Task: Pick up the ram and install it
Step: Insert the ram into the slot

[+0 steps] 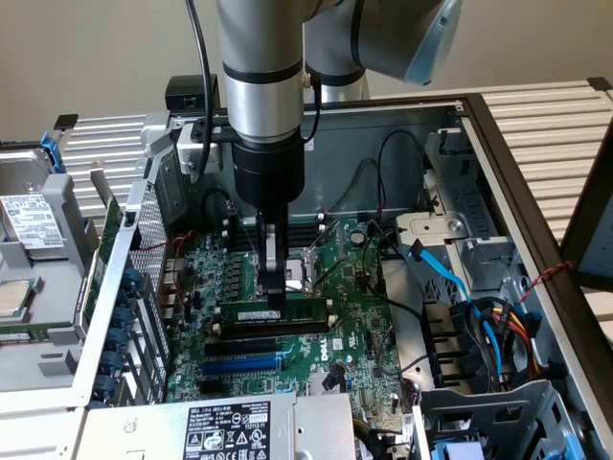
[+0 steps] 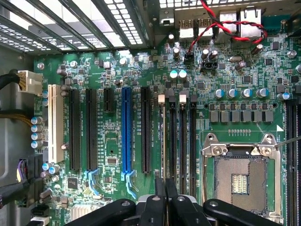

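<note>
I have the gripper pinched on the ram at the memory slots beside the CPU socket — if it sits skewed, pressing could jam or crack it.

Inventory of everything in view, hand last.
ram: 1, green, upright on the board, gripped at its top edge
black slots: several, black, beside the blue slot
blue slot: 1, blue, mid-board
white slot: 1, white, board edge
CPU socket: 1, silver, empty, near the ram
board: 1, green, inside the case
case: 1, grey, open
blue cables: few, blue, exterior view's right
red wire: 1, red, by the ports
arm: 1, silver, above the board
hand: 1, black, shut on ram
</note>
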